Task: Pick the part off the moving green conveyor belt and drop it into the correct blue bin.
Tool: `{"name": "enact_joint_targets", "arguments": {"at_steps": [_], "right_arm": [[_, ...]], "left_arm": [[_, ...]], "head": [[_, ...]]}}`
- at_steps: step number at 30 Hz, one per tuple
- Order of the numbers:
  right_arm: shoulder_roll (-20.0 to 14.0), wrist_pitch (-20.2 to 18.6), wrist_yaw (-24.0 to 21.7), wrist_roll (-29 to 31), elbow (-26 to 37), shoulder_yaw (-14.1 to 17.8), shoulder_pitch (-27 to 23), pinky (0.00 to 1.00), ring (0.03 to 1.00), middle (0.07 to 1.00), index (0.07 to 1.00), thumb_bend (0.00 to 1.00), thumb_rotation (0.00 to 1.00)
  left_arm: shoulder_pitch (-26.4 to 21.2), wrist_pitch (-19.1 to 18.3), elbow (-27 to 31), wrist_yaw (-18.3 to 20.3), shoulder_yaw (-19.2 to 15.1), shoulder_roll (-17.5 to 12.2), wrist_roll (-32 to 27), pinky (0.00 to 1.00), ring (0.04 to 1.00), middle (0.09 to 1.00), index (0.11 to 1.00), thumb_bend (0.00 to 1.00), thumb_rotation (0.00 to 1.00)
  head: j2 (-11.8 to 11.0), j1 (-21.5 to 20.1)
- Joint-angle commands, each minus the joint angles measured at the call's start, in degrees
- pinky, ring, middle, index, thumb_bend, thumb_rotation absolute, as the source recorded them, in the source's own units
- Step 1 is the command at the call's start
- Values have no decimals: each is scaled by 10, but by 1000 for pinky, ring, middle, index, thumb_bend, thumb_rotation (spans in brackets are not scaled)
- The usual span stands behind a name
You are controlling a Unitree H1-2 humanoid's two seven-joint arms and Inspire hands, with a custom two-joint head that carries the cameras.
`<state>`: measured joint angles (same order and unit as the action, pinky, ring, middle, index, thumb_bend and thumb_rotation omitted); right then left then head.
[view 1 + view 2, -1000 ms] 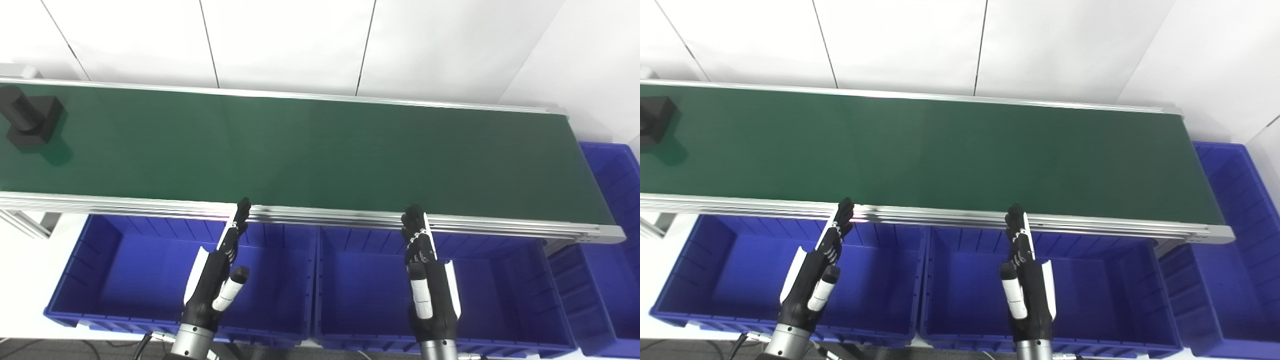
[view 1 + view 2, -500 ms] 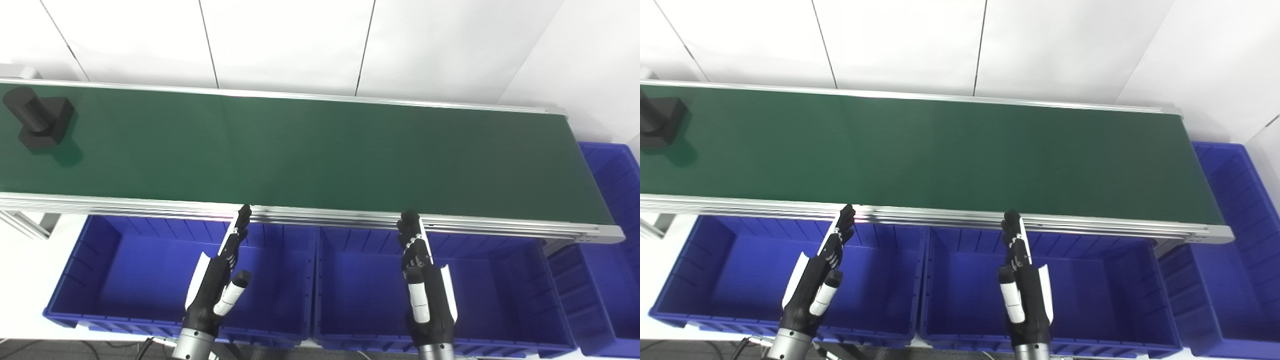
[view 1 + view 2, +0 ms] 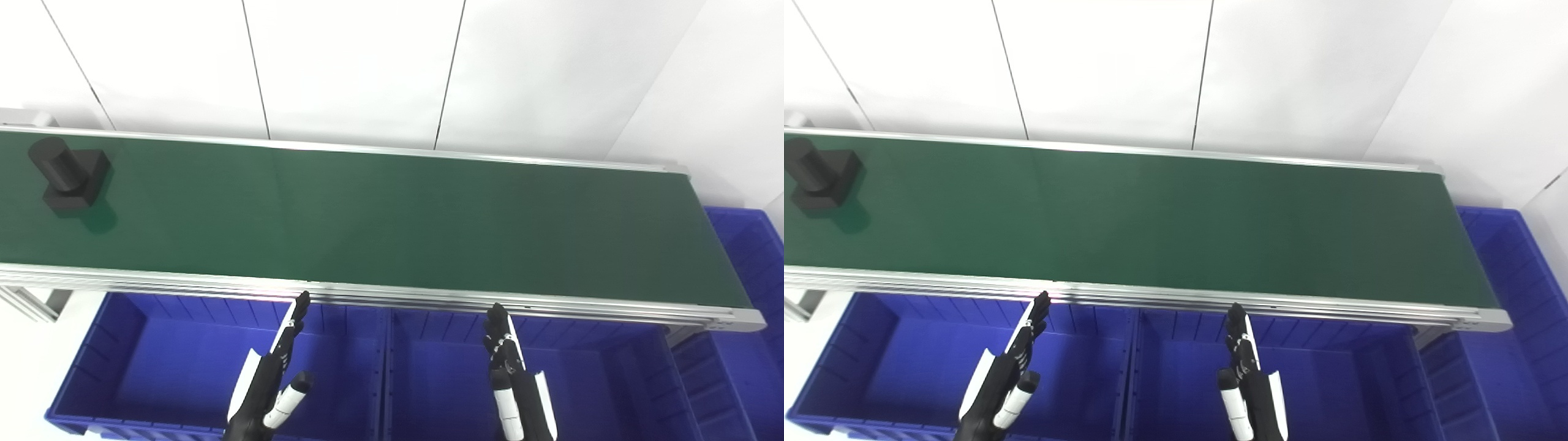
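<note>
Nearest the cameras, both hands rise from the bottom edge over the blue bins, each empty. The left hand [image 3: 272, 383] is seen edge-on, its fingers [image 3: 293, 318] straight and lying close together, tips pointing up toward the conveyor frame, with the black-tipped thumb held out to the side. The right hand [image 3: 511, 386] stands the same way — fingers extended and side by side, thumb a little apart — and it grips nothing either.

Below the left hand lies the left blue bin [image 3: 153, 343], and below the right hand the middle blue bin [image 3: 618, 367]; the two bins stand just beside each other, their walls meeting between the hands. A third blue bin [image 3: 750, 245] sits at the far right, past the end of the belt (only part of it shows).

Beyond the bins runs the aluminium rail [image 3: 429, 299], and behind it the green conveyor belt [image 3: 392, 214] stretches across the whole width. The part [image 3: 70, 174] — a black block with a short upright cylinder on top — rests on the belt at its far left end, well apart from both hands. A white panelled wall [image 3: 355, 67] closes the back.
</note>
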<state>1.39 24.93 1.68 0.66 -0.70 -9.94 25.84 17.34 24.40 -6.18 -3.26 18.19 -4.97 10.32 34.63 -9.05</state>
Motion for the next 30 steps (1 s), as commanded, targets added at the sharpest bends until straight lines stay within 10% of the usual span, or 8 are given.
{"name": "enact_joint_targets", "arguments": {"at_steps": [1,30], "right_arm": [[7,20,-11,2,4,4,-3,1000,1000,996,1000,711,888],[3,20,2,-19,-16,6,-14,1000,1000,996,1000,741,901]], "left_arm": [[-8,25,6,-18,6,-3,-4,999,1000,1000,1000,719,1000],[-16,25,-10,-38,15,-6,-27,996,1000,1000,1000,734,1000]], "head": [[0,1],[-18,4]]}}
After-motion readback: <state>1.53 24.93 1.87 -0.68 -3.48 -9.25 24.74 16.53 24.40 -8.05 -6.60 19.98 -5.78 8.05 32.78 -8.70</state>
